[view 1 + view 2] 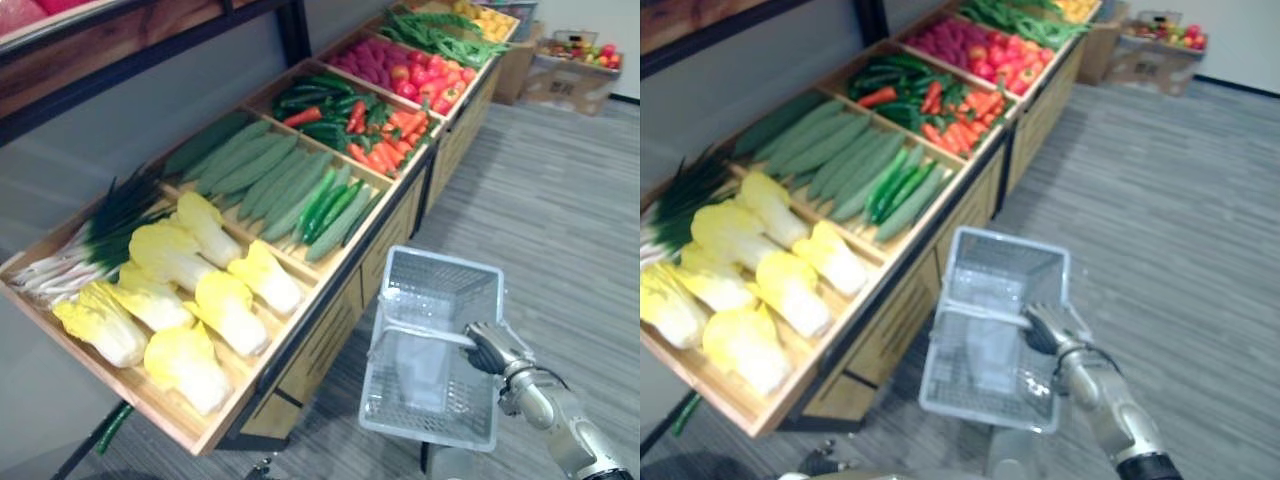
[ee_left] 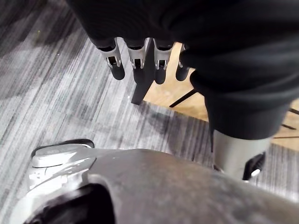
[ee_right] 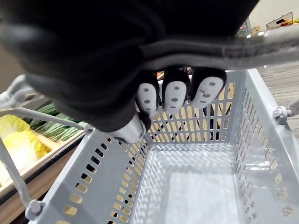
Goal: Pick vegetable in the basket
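right hand is wrapped round the grey handle of the basket, fingers curled over the bar. the basket hangs just off the front of the wooden counter, near the cabbage and cucumber bins and not touching the wood. its slotted floor is bare, nothing loaded yet. left hand hangs low over the grey floor, fingers straight and loose, holding nothing.

step in hand, as i read it: bring the free left hand up to a bin and take one vegetable.

doing it well:
- choose a piece lying on top near the front rim, not one wedged under its neighbours.
- close round its middle and lift straight clear before swinging across.
- hold the basket level and close to the counter so the carry is short.
- lower the piece in rather than dropping it (a basket on one handle will likely swing).

the stock:
- cabbages are nearest: stout, with white stalk ends and frilled pale-yellow leaf. probably bulky for one hand.
- cucumbers are in the next bin: long, slim and dull green, laid side by side. these are the easier grip, i'd judge.
- scallions lie along the far side of the cabbage bin.
- red and orange carrots are further along, well apart from the basket.
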Controlling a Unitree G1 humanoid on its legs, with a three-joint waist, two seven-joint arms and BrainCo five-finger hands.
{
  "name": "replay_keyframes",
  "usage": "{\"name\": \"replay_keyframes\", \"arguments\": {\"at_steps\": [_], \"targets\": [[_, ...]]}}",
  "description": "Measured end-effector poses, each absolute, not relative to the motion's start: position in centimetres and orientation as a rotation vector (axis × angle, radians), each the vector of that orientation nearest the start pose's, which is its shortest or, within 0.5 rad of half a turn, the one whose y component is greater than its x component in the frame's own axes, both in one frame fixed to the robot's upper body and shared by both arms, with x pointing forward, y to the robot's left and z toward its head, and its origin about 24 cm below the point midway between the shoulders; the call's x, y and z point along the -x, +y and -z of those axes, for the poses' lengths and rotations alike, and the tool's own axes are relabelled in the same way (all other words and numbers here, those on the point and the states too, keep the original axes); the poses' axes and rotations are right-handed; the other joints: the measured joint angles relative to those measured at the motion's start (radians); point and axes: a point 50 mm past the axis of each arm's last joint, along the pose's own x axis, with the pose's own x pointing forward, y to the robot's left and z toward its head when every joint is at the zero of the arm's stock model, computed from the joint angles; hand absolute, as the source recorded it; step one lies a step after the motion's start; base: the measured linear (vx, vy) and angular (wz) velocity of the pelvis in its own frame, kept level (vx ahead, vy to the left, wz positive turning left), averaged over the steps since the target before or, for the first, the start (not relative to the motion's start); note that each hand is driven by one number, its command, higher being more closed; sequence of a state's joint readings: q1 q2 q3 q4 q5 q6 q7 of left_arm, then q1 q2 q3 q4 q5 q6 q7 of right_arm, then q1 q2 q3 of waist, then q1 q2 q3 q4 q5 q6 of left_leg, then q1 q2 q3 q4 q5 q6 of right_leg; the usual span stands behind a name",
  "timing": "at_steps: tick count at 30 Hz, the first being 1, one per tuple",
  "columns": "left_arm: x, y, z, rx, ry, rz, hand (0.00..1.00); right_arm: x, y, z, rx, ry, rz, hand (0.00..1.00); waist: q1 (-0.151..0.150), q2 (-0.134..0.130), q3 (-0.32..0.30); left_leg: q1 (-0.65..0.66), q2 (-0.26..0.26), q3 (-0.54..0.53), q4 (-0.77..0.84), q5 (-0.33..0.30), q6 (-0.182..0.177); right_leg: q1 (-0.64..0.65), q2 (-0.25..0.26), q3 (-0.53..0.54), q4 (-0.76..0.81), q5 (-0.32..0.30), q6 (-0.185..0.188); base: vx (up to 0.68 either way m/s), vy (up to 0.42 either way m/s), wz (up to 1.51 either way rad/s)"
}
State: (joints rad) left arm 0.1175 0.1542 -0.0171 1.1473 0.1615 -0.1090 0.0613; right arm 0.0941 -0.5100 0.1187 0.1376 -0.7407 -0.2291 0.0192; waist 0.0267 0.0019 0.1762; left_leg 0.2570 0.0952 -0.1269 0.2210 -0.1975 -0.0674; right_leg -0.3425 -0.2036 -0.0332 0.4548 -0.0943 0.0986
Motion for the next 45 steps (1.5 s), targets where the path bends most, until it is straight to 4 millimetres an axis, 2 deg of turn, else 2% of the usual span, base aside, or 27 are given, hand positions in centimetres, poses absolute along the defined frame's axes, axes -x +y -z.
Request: {"name": "replay_keyframes", "arguments": {"at_steps": [2, 3, 4, 6, 7, 9, 10, 11, 12, 13, 15, 18, 20, 23, 25, 27, 28, 29, 30, 31, 34, 35, 36, 37, 38, 41, 45], "targets": [[-6.5, 21.2, 16.6, -0.286, 1.16, -0.05, 0.0, -22.3, -21.7, -1.1, 1.218, 0.05, -0.353, 1.0, -0.002, 0.016, -0.022, -0.068, 0.032, -0.031, 0.086, 0.036, -0.008, 0.012, 0.014, -0.056, 0.009, -0.035, -0.025, 0.32, -0.256, 0.54], [-6.6, 21.2, 16.5, -0.282, 1.152, -0.06, 0.0, -22.1, -21.5, -0.9, 1.216, 0.059, -0.366, 1.0, -0.007, 0.022, -0.025, -0.124, 0.045, -0.045, 0.16, 0.083, -0.018, 0.043, 0.015, -0.106, -0.011, -0.043, -0.039, 0.31, -0.263, 0.93], [-6.8, 21.4, 16.5, -0.271, 1.144, -0.08, 0.0, -21.9, -21.5, -0.7, 1.213, 0.068, -0.373, 1.0, -0.01, 0.015, -0.021, -0.169, 0.072, -0.012, 0.232, 0.155, -0.029, 0.096, 0.013, -0.163, -0.041, -0.05, -0.051, 0.29, -0.26, 1.04], [-6.9, 21.9, 16.4, -0.258, 1.141, -0.11, 0.0, -21.4, -21.4, -0.2, 1.2, 0.085, -0.386, 1.0, -0.011, -0.003, -0.013, -0.203, 0.125, 0.111, 0.302, 0.282, -0.016, 0.196, 0.003, -0.238, -0.095, -0.059, -0.065, 0.27, -0.27, 1.19], [-7.0, 22.4, 16.2, -0.265, 1.138, -0.122, 0.0, -20.9, -21.3, 0.2, 1.18, 0.1, -0.392, 1.0, -0.005, -0.028, -0.011, -0.232, 0.192, 0.307, 0.355, 0.292, 0.008, 0.282, -0.013, -0.304, -0.148, -0.066, -0.076, 0.23, -0.22, 1.31], [-7.3, 22.2, 16.2, -0.265, 1.134, -0.125, 0.0, -20.6, -21.7, 0.3, 1.172, 0.117, -0.382, 1.0, -0.006, -0.023, -0.018, -0.273, 0.228, 0.501, 0.375, 0.231, 0.041, 0.341, -0.027, -0.383, -0.195, -0.066, -0.076, 0.16, -0.11, 1.27], [-7.4, 22.1, 16.2, -0.263, 1.13, -0.126, 0.0, -20.5, -22.0, 0.4, 1.17, 0.131, -0.371, 1.0, -0.01, -0.014, -0.02, -0.305, 0.225, 0.62, 0.355, 0.213, 0.046, 0.375, -0.031, -0.442, -0.227, -0.065, -0.076, 0.14, -0.042, 1.4], [-7.4, 21.9, 16.2, -0.263, 1.129, -0.132, 0.0, -20.3, -22.8, 0.5, 1.175, 0.169, -0.333, 1.0, -0.008, -0.006, -0.024, -0.329, 0.209, 0.719, 0.297, 0.224, 0.071, 0.387, -0.024, -0.49, -0.239, -0.065, -0.075, 0.1, 0.014, 1.19], [-7.3, 22.0, 16.2, -0.267, 1.133, -0.136, 0.0, -20.1, -23.1, 0.6, 1.172, 0.19, -0.318, 1.0, -0.006, -0.01, -0.028, -0.32, 0.211, 0.745, 0.27, 0.222, 0.071, 0.393, -0.022, -0.507, -0.248, -0.065, -0.075, 0.06, 0.028, 1.17], [-7.2, 22.4, 16.2, -0.277, 1.144, -0.145, 0.0, -19.6, -23.6, 0.8, 1.176, 0.214, -0.31, 1.0, -0.014, -0.01, -0.038, -0.315, 0.177, 0.75, 0.183, 0.219, 0.066, 0.404, -0.021, -0.539, -0.278, -0.054, -0.058, 0.04, 0.036, 0.91], [-6.9, 22.6, 16.3, -0.268, 1.159, -0.167, 0.0, -18.9, -24.1, 1.3, 1.181, 0.248, -0.317, 1.0, -0.025, -0.017, -0.035, -0.286, 0.127, 0.746, 0.028, 0.225, 0.034, 0.404, -0.018, -0.593, -0.295, -0.046, -0.048, 0.01, 0.062, 0.91], [-6.5, 22.4, 16.4, -0.256, 1.171, -0.171, 0.0, -18.2, -24.3, 2.4, 1.159, 0.304, -0.321, 1.0, -0.025, -0.01, -0.036, -0.235, 0.072, 0.742, -0.162, 0.253, -0.004, 0.404, -0.008, -0.641, -0.306, -0.034, -0.038, -0.04, 0.126, 0.55], [-6.3, 22.1, 16.5, -0.254, 1.177, -0.164, 0.0, -18.0, -24.0, 3.2, 1.131, 0.334, -0.318, 1.0, -0.023, 0.005, -0.041, -0.228, 0.057, 0.723, -0.239, 0.255, -0.002, 0.4, 0.003, -0.666, -0.317, -0.021, -0.03, -0.08, 0.101, 0.36], [-5.8, 22.1, 16.5, -0.25, 1.189, -0.165, 0.0, -18.0, -23.9, 3.6, 1.114, 0.351, -0.31, 1.0, -0.021, 0.011, -0.042, -0.208, 0.037, 0.705, -0.289, 0.264, 0.011, 0.399, -0.007, -0.673, -0.294, -0.02, -0.026, -0.08, 0.066, 0.15], [-5.7, 22.0, 16.6, -0.255, 1.195, -0.157, 0.0, -18.1, -24.1, 3.6, 1.116, 0.357, -0.303, 1.0, -0.023, 0.013, -0.041, -0.201, 0.022, 0.694, -0.308, 0.268, 0.018, 0.386, -0.034, -0.672, -0.24, -0.045, -0.024, -0.11, 0.058, 0.09], [-5.6, 22.1, 16.6, -0.262, 1.199, -0.145, 0.0, -18.2, -24.3, 3.5, 1.119, 0.359, -0.289, 1.0, -0.024, 0.001, -0.038, -0.201, -0.007, 0.689, -0.322, 0.258, 0.027, 0.345, -0.104, -0.669, -0.121, -0.111, -0.004, -0.13, 0.053, 0.16], [-5.6, 22.1, 16.6, -0.264, 1.199, -0.143, 0.0, -18.3, -24.5, 3.5, 1.121, 0.364, -0.279, 1.0, -0.023, -0.008, -0.034, -0.2, -0.022, 0.688, -0.323, 0.254, 0.033, 0.324, -0.138, -0.655, -0.058, -0.127, 0.002, -0.08, 0.019, 0.09], [-5.6, 22.1, 16.6, -0.266, 1.199, -0.14, 0.0, -18.3, -24.7, 3.4, 1.124, 0.366, -0.27, 1.0, -0.024, -0.009, -0.032, -0.199, -0.026, 0.686, -0.323, 0.253, 0.034, 0.307, -0.143, -0.616, -0.016, -0.124, -0.002, -0.07, 0.011, 0.08], [-5.6, 22.2, 16.6, -0.277, 1.197, -0.133, 0.0, -18.6, -24.9, 3.5, 1.125, 0.366, -0.247, 1.0, -0.024, -0.016, -0.028, -0.199, -0.026, 0.679, -0.323, 0.253, 0.035, 0.262, -0.14, -0.488, 0.05, -0.106, -0.006, -0.06, -0.013, 0.26], [-5.8, 22.5, 16.5, -0.293, 1.192, -0.128, 0.0, -18.4, -25.1, 4.0, 1.116, 0.391, -0.237, 1.0, -0.032, -0.009, -0.03, -0.199, -0.02, 0.648, -0.323, 0.256, 0.035, 0.25, -0.107, -0.367, 0.07, -0.091, -0.016, -0.06, -0.034, 0.4], [-7.0, 23.0, 16.1, -0.311, 1.157, -0.145, 0.0, -17.4, -25.2, 5.4, 1.069, 0.457, -0.211, 1.0, -0.042, -0.01, -0.03, -0.227, 0.017, 0.57, -0.323, 0.272, 0.02, 0.24, -0.033, -0.188, 0.054, -0.083, -0.038, 0.0, -0.133, 0.69], [-7.2, 23.1, 16.1, -0.304, 1.15, -0.164, 0.0, -16.9, -25.2, 5.8, 1.042, 0.478, -0.189, 1.0, -0.047, -0.024, -0.036, -0.246, 0.02, 0.549, -0.323, 0.275, 0.014, 0.246, -0.016, -0.165, 0.025, -0.09, -0.035, 0.01, -0.172, 0.79], [-7.6, 23.2, 16.0, -0.304, 1.138, -0.171, 0.0, -16.6, -25.3, 6.1, 1.029, 0.492, -0.178, 1.0, -0.048, -0.033, -0.04, -0.26, 0.023, 0.542, -0.323, 0.279, 0.008, 0.253, -0.006, -0.159, -0.002, -0.098, -0.023, 0.01, -0.175, 0.7], [-8.2, 23.1, 15.8, -0.299, 1.108, -0.176, 0.0, -16.1, -25.5, 6.5, 1.006, 0.518, -0.149, 1.0, -0.042, -0.039, -0.043, -0.29, 0.028, 0.529, -0.323, 0.293, -0.013, 0.271, 0.005, -0.167, -0.069, -0.121, 0.009, -0.01, -0.219, 0.44], [-8.6, 22.7, 15.7, -0.285, 1.09, -0.187, 0.0, -15.8, -26.3, 7.2, 0.983, 0.564, -0.098, 1.0, -0.031, -0.024, -0.036, -0.312, 0.046, 0.525, -0.323, 0.324, -0.024, 0.3, 0.032, -0.194, -0.16, -0.141, 0.003, -0.03, -0.195, 0.29], [-7.6, 22.4, 15.9, -0.251, 1.102, -0.232, 0.0, -13.2, -28.7, 8.3, 0.962, 0.696, -0.008, 1.0, -0.023, 0.009, -0.048, -0.303, 0.077, 0.528, -0.322, 0.352, -0.034, 0.339, 0.068, -0.208, -0.212, -0.133, -0.004, 0.03, -0.091, 0.04], [-7.0, 23.4, 15.6, -0.236, 1.095, -0.312, 0.0, -11.3, -29.7, 9.2, 0.915, 0.78, 0.073, 1.0, -0.023, 0.01, -0.053, -0.304, 0.09, 0.552, -0.319, 0.357, -0.03, 0.339, 0.083, -0.199, -0.238, -0.126, -0.006, 0.12, -0.044, -0.14]]}}
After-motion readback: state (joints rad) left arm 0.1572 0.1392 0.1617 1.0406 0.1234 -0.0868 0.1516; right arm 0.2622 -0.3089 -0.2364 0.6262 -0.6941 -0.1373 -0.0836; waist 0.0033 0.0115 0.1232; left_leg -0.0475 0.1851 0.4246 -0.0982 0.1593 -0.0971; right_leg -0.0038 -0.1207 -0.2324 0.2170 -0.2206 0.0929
